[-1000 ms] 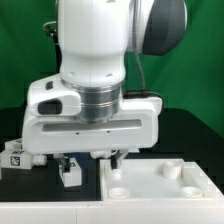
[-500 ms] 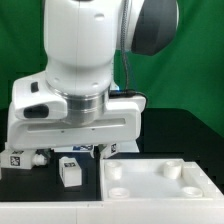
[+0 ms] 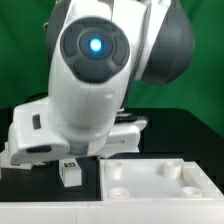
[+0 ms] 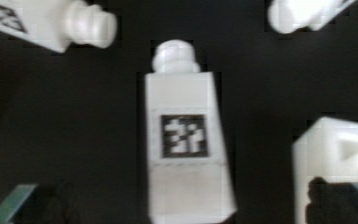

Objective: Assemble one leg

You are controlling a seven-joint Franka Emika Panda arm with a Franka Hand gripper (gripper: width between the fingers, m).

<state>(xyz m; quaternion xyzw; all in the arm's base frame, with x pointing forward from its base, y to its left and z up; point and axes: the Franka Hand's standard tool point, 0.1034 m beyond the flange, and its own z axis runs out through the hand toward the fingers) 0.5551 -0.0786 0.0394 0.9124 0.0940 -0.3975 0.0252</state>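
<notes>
A white leg [image 4: 185, 130] with a black-and-white tag lies flat on the black table, its round peg [image 4: 176, 52] pointing away from the gripper. My gripper [image 4: 190, 205] is open above its blunt end, with one dark fingertip [image 4: 34, 205] on each side and black gaps between them and the leg. In the exterior view the same leg [image 3: 70, 171] lies under the white hand, just off the left edge of the large white panel [image 3: 160, 185]. The fingers are hidden by the arm there.
Another leg [image 4: 51, 25] lies close by with its peg toward the middle one. Two more white parts [image 4: 318, 12] [image 4: 345, 150] lie on the other side. The panel has round holes [image 3: 118, 172] and raised corners.
The arm has swung and tilted, so its wrist joint now faces the exterior camera and the hand sits further left. The leg on the table has stayed in place.
</notes>
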